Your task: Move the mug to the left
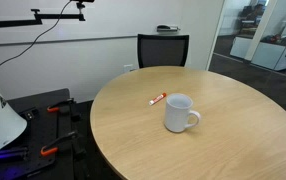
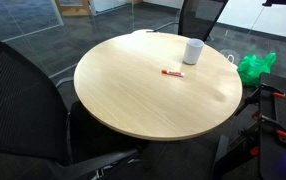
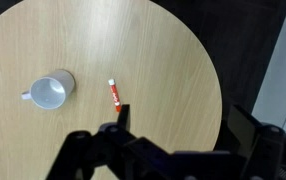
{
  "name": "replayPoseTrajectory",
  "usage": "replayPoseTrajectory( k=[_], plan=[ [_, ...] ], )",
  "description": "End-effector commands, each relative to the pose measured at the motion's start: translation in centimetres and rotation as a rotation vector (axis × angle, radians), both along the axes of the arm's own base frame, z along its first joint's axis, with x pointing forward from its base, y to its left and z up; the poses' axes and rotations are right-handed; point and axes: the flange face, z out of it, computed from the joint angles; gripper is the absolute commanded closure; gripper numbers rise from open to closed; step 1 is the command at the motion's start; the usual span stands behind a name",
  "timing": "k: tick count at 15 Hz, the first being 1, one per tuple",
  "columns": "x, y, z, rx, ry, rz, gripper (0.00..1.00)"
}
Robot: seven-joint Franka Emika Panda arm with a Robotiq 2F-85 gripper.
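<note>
White mug [image 1: 180, 113] is sitting upright on the round wooden tabletop [image 1: 238, 135], with its open mouth facing up. In the wrist view the mug [image 3: 50, 92] is showing on the left side of the picture, and we are looking down into it. It is looking empty inside. Its loop handle is sticking out to the left in that view. In an exterior view the mug [image 2: 192, 51] is standing close to the far edge of the tabletop [image 2: 133, 105].

A thin red-and-white marker [image 1: 157, 98] is lying flat near the mug. The two are not touching. In the wrist view the marker [image 3: 114, 94] is lying to the right of the mug, with bare wood between them. In an exterior view the marker [image 2: 170, 73] is lying closer to the middle of the tabletop than the mug is.

The tool [image 3: 183, 128] is showing only in the wrist view, as dark shapes along the bottom edge. It is hanging high above the tabletop [image 3: 173, 45], well apart from the mug. Its two fingers are standing wide apart, and it is holding nothing.

A black chair [image 1: 163, 48] is standing behind the tabletop. A green bag [image 2: 255, 67] is lying on the floor beside it in an exterior view.
</note>
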Motion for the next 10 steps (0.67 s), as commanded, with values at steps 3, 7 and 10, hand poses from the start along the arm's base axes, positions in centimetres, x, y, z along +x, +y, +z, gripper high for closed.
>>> replayPoseTrajectory(
  k=[3, 7, 10],
  plan=[
    [0.02, -0.01, 0.07, 0.0, 0.001, 0.0, 0.0],
    [0.02, -0.01, 0.07, 0.0, 0.001, 0.0, 0.0],
    [0.61, -0.24, 0.24, -0.001, -0.048, -0.086, 0.0]
  ],
)
